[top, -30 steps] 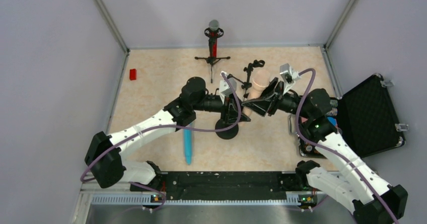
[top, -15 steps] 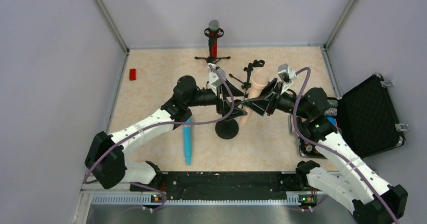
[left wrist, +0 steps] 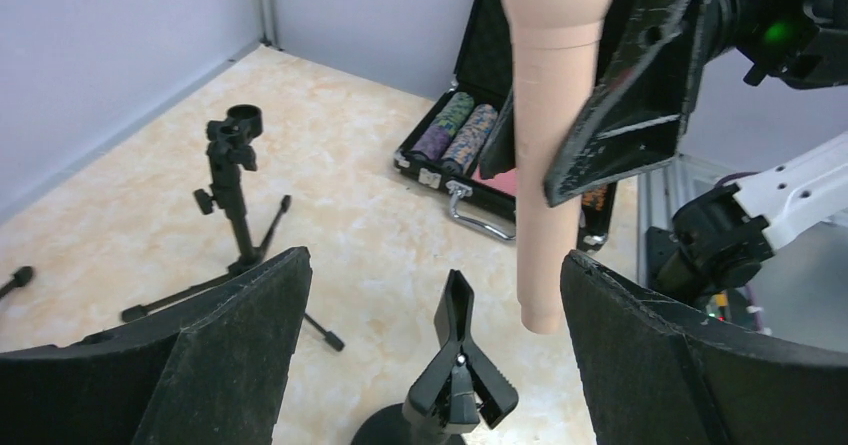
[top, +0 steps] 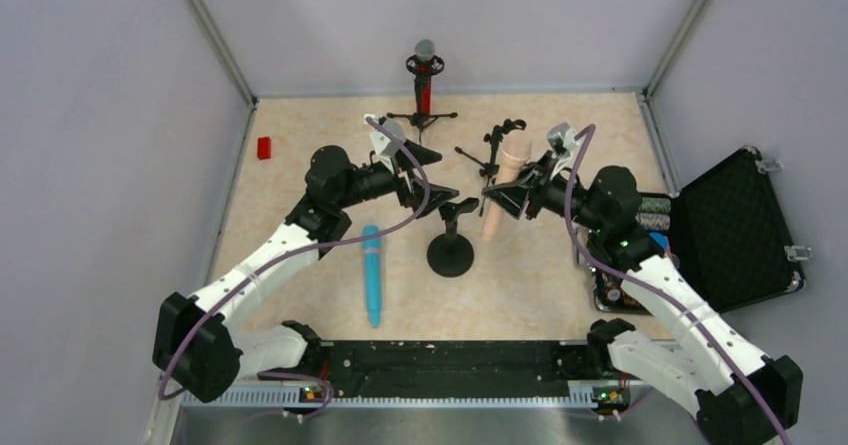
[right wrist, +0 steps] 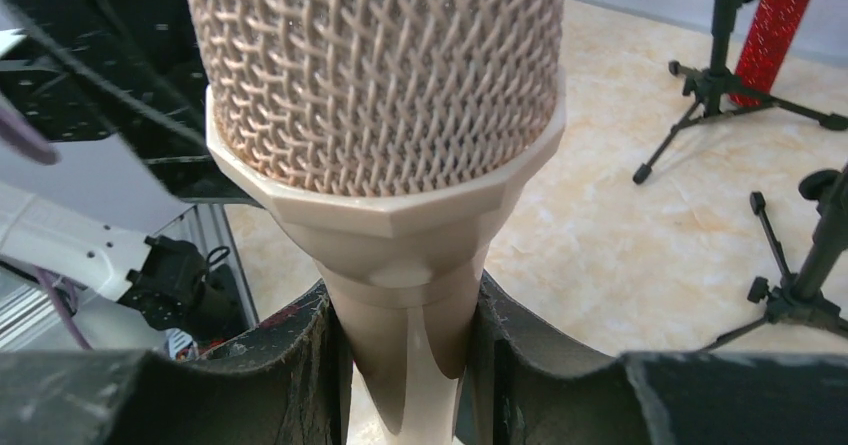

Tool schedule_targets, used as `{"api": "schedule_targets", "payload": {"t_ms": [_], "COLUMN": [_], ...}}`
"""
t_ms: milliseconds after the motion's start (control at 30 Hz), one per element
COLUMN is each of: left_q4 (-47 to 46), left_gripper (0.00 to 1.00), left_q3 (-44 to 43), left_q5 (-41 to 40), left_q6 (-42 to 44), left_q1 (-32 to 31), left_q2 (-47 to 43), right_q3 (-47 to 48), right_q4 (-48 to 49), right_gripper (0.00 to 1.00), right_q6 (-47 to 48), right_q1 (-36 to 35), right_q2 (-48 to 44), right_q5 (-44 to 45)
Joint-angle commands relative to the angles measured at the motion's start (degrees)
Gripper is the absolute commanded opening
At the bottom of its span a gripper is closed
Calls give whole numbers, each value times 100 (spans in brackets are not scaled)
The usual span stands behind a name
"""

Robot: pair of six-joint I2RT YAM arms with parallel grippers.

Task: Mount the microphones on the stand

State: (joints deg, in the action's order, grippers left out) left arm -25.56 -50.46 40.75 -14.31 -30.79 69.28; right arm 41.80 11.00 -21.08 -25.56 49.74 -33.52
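1. Beige marbled tabletop point(top: 530, 285), boxed in by plain pale grey walls.
2. Peach-beige microphone point(right wrist: 375, 95): woven mesh head, faceted collar, smooth tapering handle, all one matte colour. Clamped just below the collar between the rough black fingers of the right gripper point(right wrist: 405, 365).
3. Left gripper point(top: 440, 175): broad wedge-shaped fingers with gritty black faces, spread wide and grasping nothing.
4. Round-base stand point(top: 451, 255), black, with a heavy disc foot and a spring clip point(left wrist: 458, 365) on top, between the two grippers.
5. Glittery red microphone point(top: 425, 93) with a silver mesh head, seated in a thin black tripod stand point(top: 423, 117) at the far edge. Second tripod stand point(top: 492, 155) with a ring holder close by.
6. Light-blue microphone point(top: 372, 273), smooth and slim, flat on the table by the left arm.
7. Open black case point(top: 730, 225) with a dimpled foam lining at the right. Small red block point(top: 264, 147) far left.
8. Against a second ago: left gripper no longer clenched at the clip, now opened and moved leftward and toward the far wall. Peach-beige microphone shifted only slightly. Red and blue ones unmoved.
9. Peach-beige microphone's long axis near vertical, head up, handle end down, hanging above the table just beside the spring clip and not in it.
10. Red microphone upright, head up. Light-blue one lengthwise from near to far, thicker end toward the far wall.
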Motion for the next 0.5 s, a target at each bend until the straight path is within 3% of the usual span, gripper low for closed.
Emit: {"api": "schedule_targets", "payload": {"t_ms": [0, 233, 467], "left_q4": [704, 914, 1177], "left_gripper": [99, 99, 99], "left_q3": [-37, 187, 153], "left_q5": [-235, 100, 28], "left_q6": [1081, 1850, 2315], "left_q1": [2, -118, -489], "left_q2": [-308, -161, 190], "right_q3": [233, 406, 428], "right_q4": [71, -314, -320], "right_gripper": [0, 0, 0], "right_q6": [-34, 94, 243], "right_q1": [156, 165, 165], "right_q2": [302, 521, 591], "right_q5": [295, 1321, 1625]}}
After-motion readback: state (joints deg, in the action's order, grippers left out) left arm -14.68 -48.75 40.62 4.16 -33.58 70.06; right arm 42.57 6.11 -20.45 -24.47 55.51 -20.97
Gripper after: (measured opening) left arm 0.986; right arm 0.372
